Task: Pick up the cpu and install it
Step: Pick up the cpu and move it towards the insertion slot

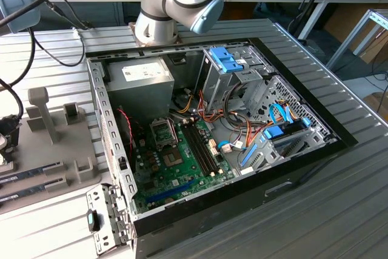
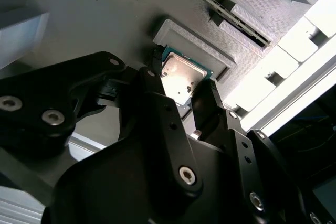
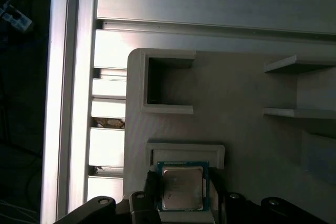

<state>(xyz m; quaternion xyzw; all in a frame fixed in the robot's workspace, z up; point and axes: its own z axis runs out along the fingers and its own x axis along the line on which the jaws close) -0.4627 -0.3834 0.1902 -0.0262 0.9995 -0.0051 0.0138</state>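
Both wrist views: my gripper (image 2: 180, 86) straddles the cpu (image 2: 181, 76), which lies flat in a shallow recess of the grey holder (image 2: 197, 38). I cannot tell whether I am clamping it. The holder sits on the table (image 1: 339, 198).

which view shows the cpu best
The first wrist view: the cpu faces the camera squarely, metal lid and green rim clear. The second wrist view shows it slanted, with glare on the lid.

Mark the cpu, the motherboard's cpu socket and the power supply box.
cpu (image 2: 181, 74): second wrist view, middle of its metal lid.
cpu socket (image 1: 163, 132): exterior view, centre of its metal frame.
power supply box (image 1: 139, 86): exterior view, its grey top face.
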